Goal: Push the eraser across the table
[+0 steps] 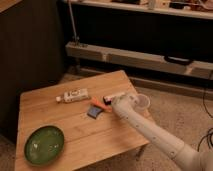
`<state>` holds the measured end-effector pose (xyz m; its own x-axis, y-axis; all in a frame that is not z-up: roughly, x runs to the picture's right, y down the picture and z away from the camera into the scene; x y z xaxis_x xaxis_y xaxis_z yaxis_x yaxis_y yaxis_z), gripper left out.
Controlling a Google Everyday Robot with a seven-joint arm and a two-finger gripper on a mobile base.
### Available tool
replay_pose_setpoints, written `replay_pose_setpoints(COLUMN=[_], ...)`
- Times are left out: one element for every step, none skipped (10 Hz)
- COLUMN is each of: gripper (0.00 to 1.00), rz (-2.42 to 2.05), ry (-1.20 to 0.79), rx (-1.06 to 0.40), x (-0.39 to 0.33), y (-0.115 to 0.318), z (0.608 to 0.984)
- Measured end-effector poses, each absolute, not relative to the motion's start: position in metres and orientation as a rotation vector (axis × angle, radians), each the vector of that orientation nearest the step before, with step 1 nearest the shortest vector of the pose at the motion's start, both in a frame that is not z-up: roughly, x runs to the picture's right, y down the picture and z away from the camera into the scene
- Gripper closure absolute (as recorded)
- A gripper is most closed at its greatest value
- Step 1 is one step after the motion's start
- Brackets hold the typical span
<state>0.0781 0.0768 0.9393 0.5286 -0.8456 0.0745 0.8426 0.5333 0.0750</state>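
Note:
The eraser [111,98], a small dark bar with white and reddish marks, lies on the light wooden table [75,135] right of centre. My gripper [115,103] is low over the table, right against the eraser's near side, and hides part of it. My white arm [155,135] reaches in from the lower right. A thin orange stick [98,104] and a small blue flat piece [94,112] lie just left of the gripper.
A white bottle [73,95] lies on its side left of the eraser. A green plate [44,144] sits at the front left. A pale cup [142,101] stands near the right edge. A dark wall and a shelf unit stand behind.

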Motion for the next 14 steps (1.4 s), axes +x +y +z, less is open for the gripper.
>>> replay_pose_setpoints(gripper=[1.0,1.0,1.0,1.0,1.0,1.0,1.0,1.0,1.0,1.0,1.0,1.0,1.0,1.0], rz=[-1.003,-0.993,-0.988,-0.98,-0.971,-0.963,-0.961,-0.958,-0.955,-0.948,-0.94,-0.929,-0.922,-0.916], ry=[-0.092,-0.068,-0.057,-0.044,-0.035,-0.034,-0.033,-0.032,-0.031,-0.024,-0.014,0.006,0.019,0.034], rx=[0.034,0.038,0.041,0.042,0.043,0.04,0.039,0.041,0.05,0.057,0.065,0.077,0.086,0.094], x=[0.079,0.081,0.082,0.084,0.086,0.085,0.083,0.081,0.078,0.078,0.08,0.082,0.083,0.086], y=[0.072,0.062,0.058,0.052,0.046,0.042,0.039,0.037,0.033,0.028,0.022,0.013,0.006,-0.002], z=[0.942,0.947,0.949,0.953,0.959,0.967,0.974,0.981,0.987,0.992,0.996,1.001,1.003,1.005])
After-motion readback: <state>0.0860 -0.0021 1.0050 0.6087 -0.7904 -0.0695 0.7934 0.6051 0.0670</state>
